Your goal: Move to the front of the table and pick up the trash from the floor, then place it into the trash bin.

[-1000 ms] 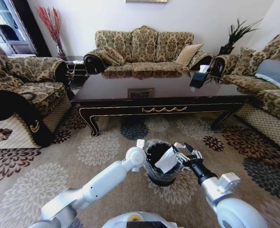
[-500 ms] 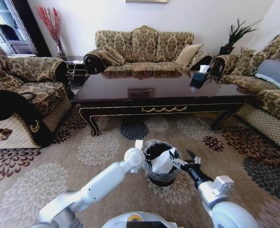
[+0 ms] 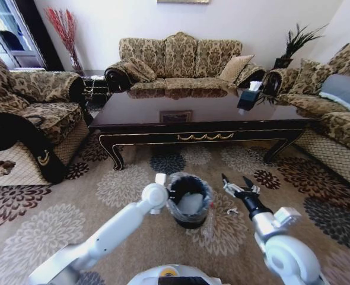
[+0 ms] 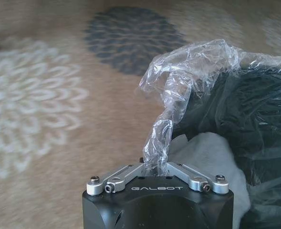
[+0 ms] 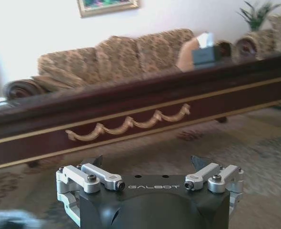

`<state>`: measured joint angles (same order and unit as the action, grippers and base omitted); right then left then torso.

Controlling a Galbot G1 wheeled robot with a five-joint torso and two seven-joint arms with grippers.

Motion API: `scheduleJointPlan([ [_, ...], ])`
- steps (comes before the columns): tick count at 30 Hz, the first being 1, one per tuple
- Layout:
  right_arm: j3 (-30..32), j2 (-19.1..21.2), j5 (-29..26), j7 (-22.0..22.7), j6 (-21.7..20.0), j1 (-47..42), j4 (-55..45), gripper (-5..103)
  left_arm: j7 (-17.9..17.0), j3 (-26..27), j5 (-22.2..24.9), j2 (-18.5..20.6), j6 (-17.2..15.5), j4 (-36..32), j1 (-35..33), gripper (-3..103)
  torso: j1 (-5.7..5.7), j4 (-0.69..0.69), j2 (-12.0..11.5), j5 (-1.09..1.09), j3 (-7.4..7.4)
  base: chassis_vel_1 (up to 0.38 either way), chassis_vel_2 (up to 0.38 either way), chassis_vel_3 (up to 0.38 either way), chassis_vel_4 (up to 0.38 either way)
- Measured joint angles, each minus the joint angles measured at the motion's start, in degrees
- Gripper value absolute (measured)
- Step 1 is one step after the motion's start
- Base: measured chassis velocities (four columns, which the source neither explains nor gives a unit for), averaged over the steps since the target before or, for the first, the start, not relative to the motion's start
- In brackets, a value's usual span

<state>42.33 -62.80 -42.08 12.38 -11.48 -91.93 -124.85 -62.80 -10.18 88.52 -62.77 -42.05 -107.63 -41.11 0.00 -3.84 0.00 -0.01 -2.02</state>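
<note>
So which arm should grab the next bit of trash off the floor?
Probably the right: its pincer is open and empty over the carpet, while the left pincer is pinching the bin's bag.

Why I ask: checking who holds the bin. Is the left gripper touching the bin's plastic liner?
Touching. In the left wrist view the left gripper is shut on a bunched strip of the plastic liner at the trash bin rim.

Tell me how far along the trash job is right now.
Partly done: the robot is in front of the table, and the crumpled white paper lies inside the trash bin. In hand: the left gripper pinches the bin's plastic liner; the right gripper is open and empty beside the bin. Left: a small scrap and a clear plastic bottle on the floor by the bin.
</note>
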Motion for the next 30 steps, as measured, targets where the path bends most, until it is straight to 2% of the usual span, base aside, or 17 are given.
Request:
scheduleJointPlan([
  [6, -2.4, -2.3, 3.1, -2.2, 2.4, 4.9, 17.0, 100, 2.3, 8.1, -0.6, 3.9, 0.0, -2.8, -7.1, 0, 0.0, -0.01, 0.0, 0.01, 0.0, 0.0, 0.0, 0.0, 0.0],
  [7, -2.4, -2.3, 3.1, -2.2, 2.4, 4.9, 17.0, 100, 2.3, 8.1, -0.6, 3.9, 0.0, -2.8, -7.1, 0, 0.0, -0.01, 0.0, 0.01, 0.0, 0.0, 0.0, 0.0, 0.0],
  [12, -5.4, -4.6, 4.6, -2.0, 3.2, 11.1, 30.3, 100, 4.0, 11.8, -2.0, 6.3, -0.1, -5.4, -12.8, 0, 0.0, -0.01, 0.0, 0.01, 0.0, 0.0, 0.0, 0.0, 0.0],
  [23, -9.3, -6.6, 7.0, -0.2, 4.2, 20.1, 47.1, 100, 4.5, 14.7, -3.5, 7.5, -0.1, -8.6, -18.1, 0, 0.0, -0.01, 0.0, 0.01, 0.0, 0.0, 0.0, 0.0, 0.0],
  [30, -10.6, -8.1, 7.2, 0.3, 4.3, 26.9, 56.4, 100, 4.6, 15.0, -3.7, 8.0, -0.1, -9.5, -18.7, 0, 0.0, 0.0, 0.0, 0.0, 0.0, 0.0, 0.0, 0.0, 0.0],
])
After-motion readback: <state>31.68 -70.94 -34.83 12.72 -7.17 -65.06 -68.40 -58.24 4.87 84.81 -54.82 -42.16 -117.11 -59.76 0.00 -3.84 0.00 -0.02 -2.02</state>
